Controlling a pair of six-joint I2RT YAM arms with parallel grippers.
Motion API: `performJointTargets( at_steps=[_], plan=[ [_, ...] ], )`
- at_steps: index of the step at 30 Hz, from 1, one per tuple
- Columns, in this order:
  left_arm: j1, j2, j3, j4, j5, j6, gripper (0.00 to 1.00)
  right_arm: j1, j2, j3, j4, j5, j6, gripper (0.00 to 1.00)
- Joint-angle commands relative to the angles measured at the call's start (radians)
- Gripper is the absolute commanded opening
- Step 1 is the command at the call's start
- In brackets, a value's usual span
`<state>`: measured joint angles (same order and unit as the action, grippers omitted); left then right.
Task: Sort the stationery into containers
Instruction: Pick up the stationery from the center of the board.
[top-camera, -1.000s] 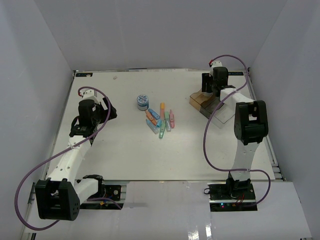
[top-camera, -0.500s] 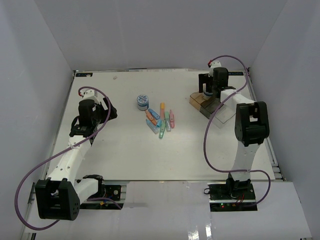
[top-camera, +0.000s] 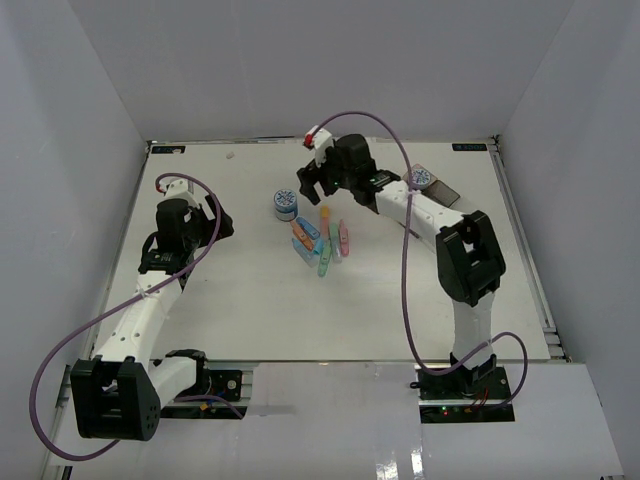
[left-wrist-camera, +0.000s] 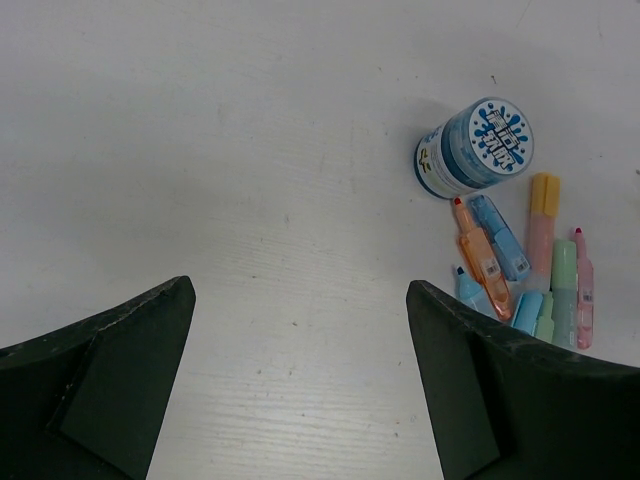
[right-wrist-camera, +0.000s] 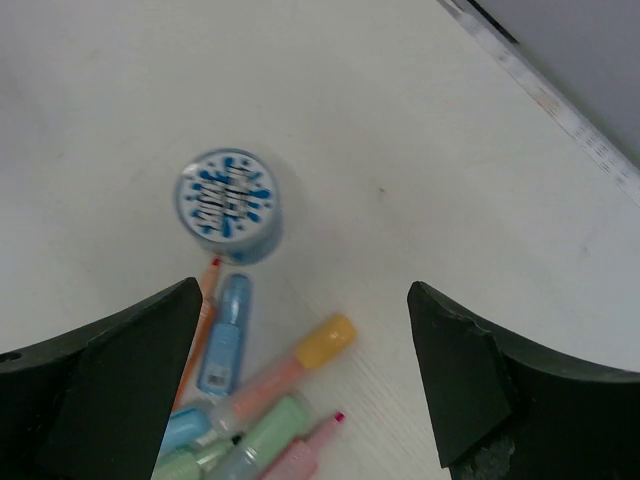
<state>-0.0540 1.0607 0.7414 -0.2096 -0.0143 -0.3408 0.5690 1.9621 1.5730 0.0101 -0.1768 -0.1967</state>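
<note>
One blue-and-white roll (top-camera: 285, 203) stands on the table, with the pastel pens (top-camera: 322, 240) in a heap just right of it. My right gripper (top-camera: 315, 188) hovers open over them. Its wrist view shows the roll (right-wrist-camera: 228, 203), a blue pen (right-wrist-camera: 225, 335) and a yellow-capped pen (right-wrist-camera: 300, 360) between and below its open gripper (right-wrist-camera: 305, 290). A second roll (top-camera: 422, 177) sits at the containers (top-camera: 447, 193), which the right arm mostly hides. My left gripper (top-camera: 215, 222) is open and empty at the left. From it (left-wrist-camera: 300, 290) the roll (left-wrist-camera: 475, 147) and pens (left-wrist-camera: 520, 270) lie to the upper right.
White walls close in the table on the left, back and right. A metal rail (top-camera: 525, 250) runs along the right edge. Purple cables loop off both arms.
The right arm has swung left from the containers at the back right to above the roll and pens. A roll now shows at the containers. The left arm has not moved.
</note>
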Motion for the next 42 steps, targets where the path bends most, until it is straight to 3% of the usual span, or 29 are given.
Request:
performJointTargets(
  at_steps=[1,9,17,27,42],
  plan=[
    [0.005,-0.005,0.015,0.006,0.013,0.011,0.98,0.073,0.078,0.096,-0.056,-0.067,-0.053,0.90],
    [0.005,-0.008,0.012,0.013,0.062,0.020,0.98,0.161,0.240,0.265,-0.069,-0.008,-0.069,0.90],
    [0.005,-0.008,0.009,0.018,0.079,0.023,0.98,0.173,0.310,0.283,0.017,0.106,-0.033,0.90],
    [0.005,-0.004,0.009,0.016,0.088,0.023,0.98,0.173,0.320,0.257,0.083,0.119,-0.027,0.90],
    [0.005,-0.002,0.007,0.018,0.089,0.025,0.98,0.172,0.428,0.375,0.034,0.117,-0.009,0.99]
  ],
)
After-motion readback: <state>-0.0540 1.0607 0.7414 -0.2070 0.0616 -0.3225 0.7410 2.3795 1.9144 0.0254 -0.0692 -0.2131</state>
